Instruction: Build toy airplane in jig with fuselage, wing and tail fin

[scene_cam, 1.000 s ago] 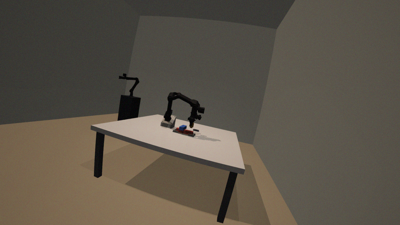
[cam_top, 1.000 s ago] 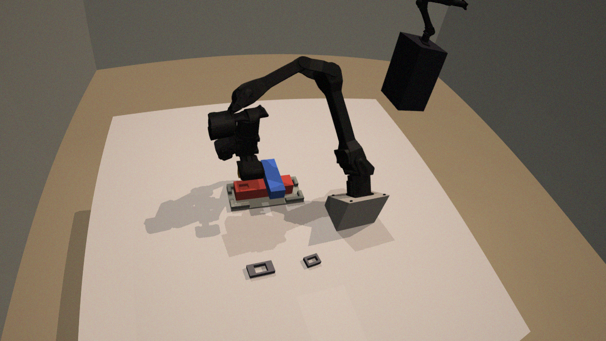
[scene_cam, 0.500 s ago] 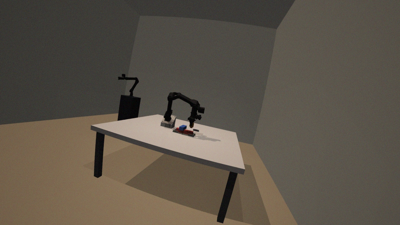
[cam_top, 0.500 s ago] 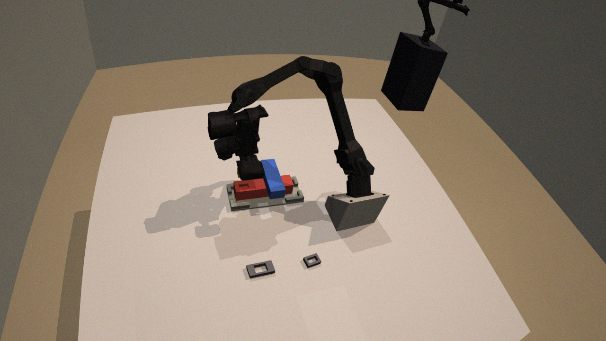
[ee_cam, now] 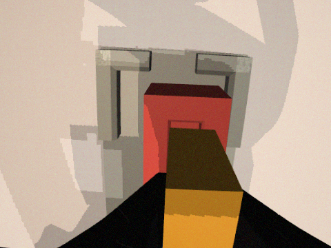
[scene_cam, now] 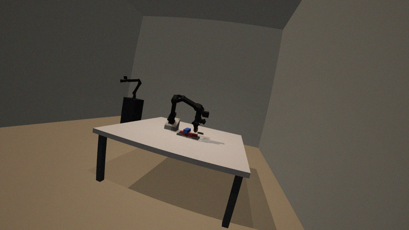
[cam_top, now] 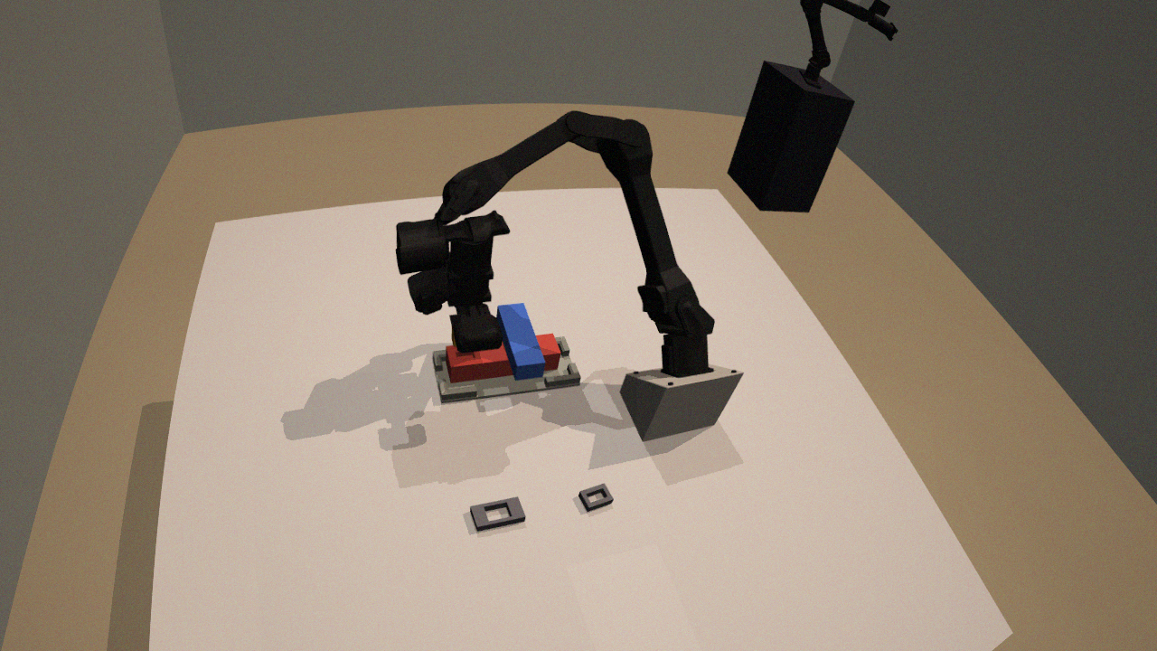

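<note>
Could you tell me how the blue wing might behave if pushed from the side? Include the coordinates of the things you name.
The blue wing [cam_top: 522,341] [scene_cam: 187,130] looks like a rigid block, so it probably wouldn't flex. Its flat faces make rolling unlikely, though its ends overhang the narrower red fuselage [cam_top: 478,369] [ee_cam: 187,108], so pushing one might tip it.

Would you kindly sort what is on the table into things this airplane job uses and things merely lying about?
Part of the job:
- red fuselage
- blue wing
- yellow tail fin, held by the gripper
- grey jig

Apparently just lying about:
- larger dark frame
- smaller dark frame
</note>
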You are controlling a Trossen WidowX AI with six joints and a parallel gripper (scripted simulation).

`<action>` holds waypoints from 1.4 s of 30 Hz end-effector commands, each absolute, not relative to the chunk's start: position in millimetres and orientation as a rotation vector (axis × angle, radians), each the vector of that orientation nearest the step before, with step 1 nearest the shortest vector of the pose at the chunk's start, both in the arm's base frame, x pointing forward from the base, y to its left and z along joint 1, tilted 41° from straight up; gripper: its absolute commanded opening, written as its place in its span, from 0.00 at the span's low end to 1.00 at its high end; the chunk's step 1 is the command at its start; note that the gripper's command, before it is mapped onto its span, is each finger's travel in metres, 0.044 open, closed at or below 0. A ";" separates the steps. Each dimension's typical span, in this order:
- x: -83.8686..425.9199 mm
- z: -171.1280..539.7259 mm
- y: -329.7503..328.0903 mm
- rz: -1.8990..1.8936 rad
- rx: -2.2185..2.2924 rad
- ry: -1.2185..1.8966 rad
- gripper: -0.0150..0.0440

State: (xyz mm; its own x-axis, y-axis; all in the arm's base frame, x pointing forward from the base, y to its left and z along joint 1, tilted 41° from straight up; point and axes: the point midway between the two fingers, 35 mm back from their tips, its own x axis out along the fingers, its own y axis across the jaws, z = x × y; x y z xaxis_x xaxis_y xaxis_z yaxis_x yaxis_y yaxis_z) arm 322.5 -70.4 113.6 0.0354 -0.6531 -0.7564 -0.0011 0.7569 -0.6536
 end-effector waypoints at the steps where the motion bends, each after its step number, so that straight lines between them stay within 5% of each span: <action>1: 323.1 108.3 -74.7 -0.541 -0.574 1.464 0.36; 15: 322.9 97.3 -84.8 -0.542 -0.575 1.464 0.36; 25: 322.2 98.2 -84.4 -0.546 -0.566 1.466 0.25; 35: 322.2 98.2 -84.4 -0.546 -0.566 1.466 0.69; 42: 322.2 98.2 -84.4 -0.546 -0.566 1.466 0.69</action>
